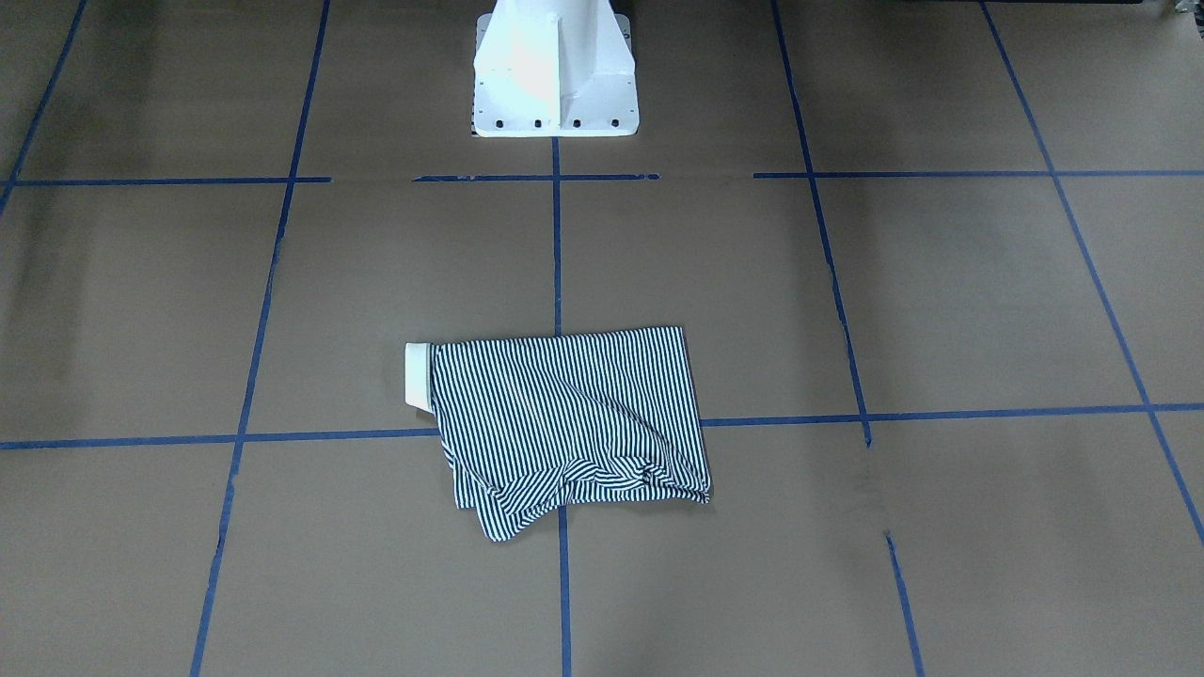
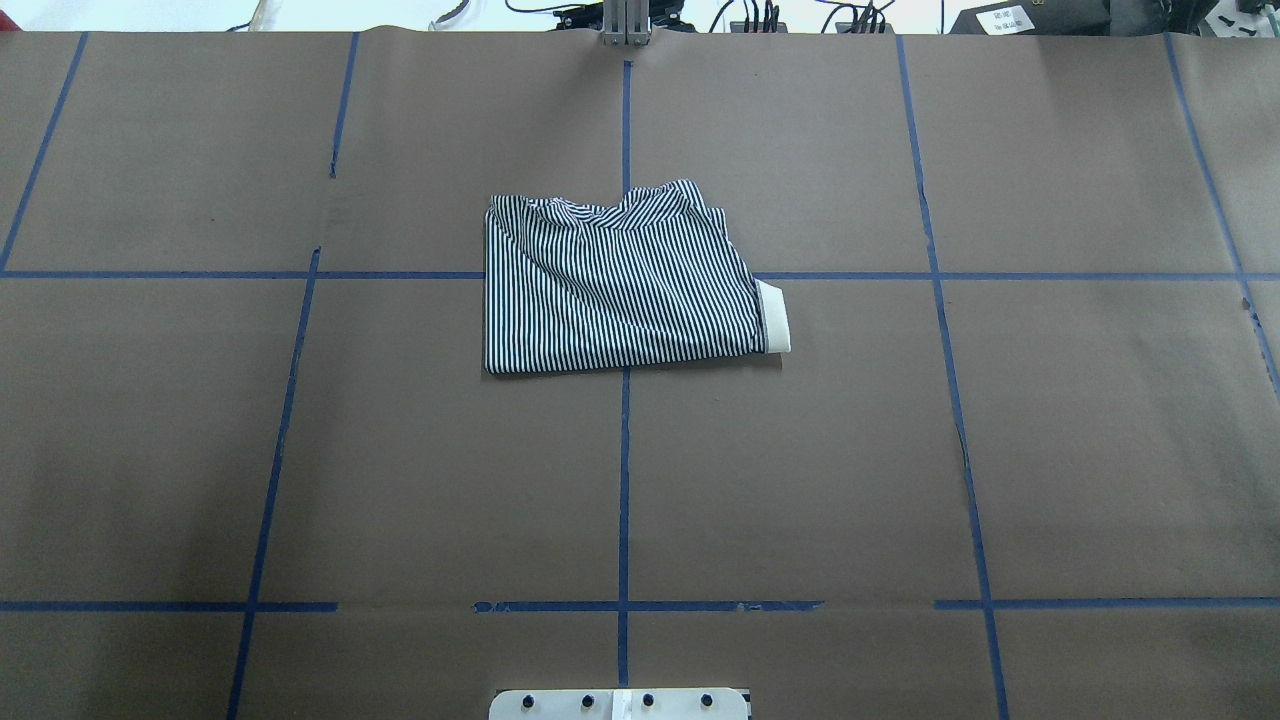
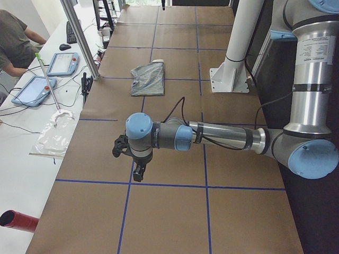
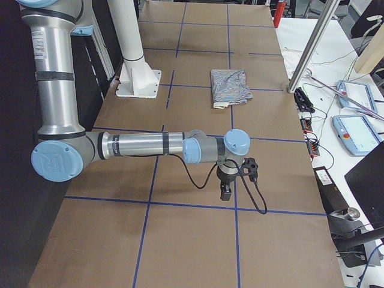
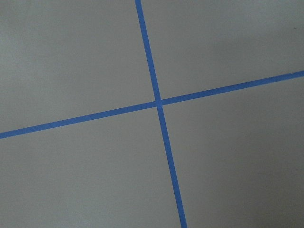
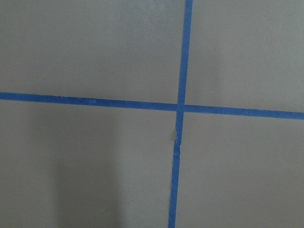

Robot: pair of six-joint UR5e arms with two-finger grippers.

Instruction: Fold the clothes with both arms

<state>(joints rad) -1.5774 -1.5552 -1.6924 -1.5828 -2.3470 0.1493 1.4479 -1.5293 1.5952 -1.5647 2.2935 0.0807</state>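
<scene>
L gripper (image 3: 137, 175), R gripper (image 4: 225, 194) being held over table (image 2: 800, 450), well apart from folded polo shirt (image 1: 564, 414); jaw state not being shown, can't tell.

A table (image 2: 800, 450) is lying under brown paper, and blue tape lines (image 2: 623, 480) are dividing it into squares. Two of these lines are crossing in each wrist view. A white bench (image 3: 21, 164) is running along the table's side across from the robot. A person (image 3: 13, 39) is sitting at it, near a pendant (image 3: 62, 63). A second pendant (image 3: 33, 90) is lying closer to the camera. A clear bag (image 3: 53, 135) is lying flat on the bench, and a thin rod (image 3: 46, 82) is reaching down to it. A red tube (image 3: 18, 219) is lying at the bench's near end. A metal post (image 3: 79, 37) is rising at the table's edge. Black cables (image 2: 760, 15) are showing past the far edge in the overhead view.
</scene>
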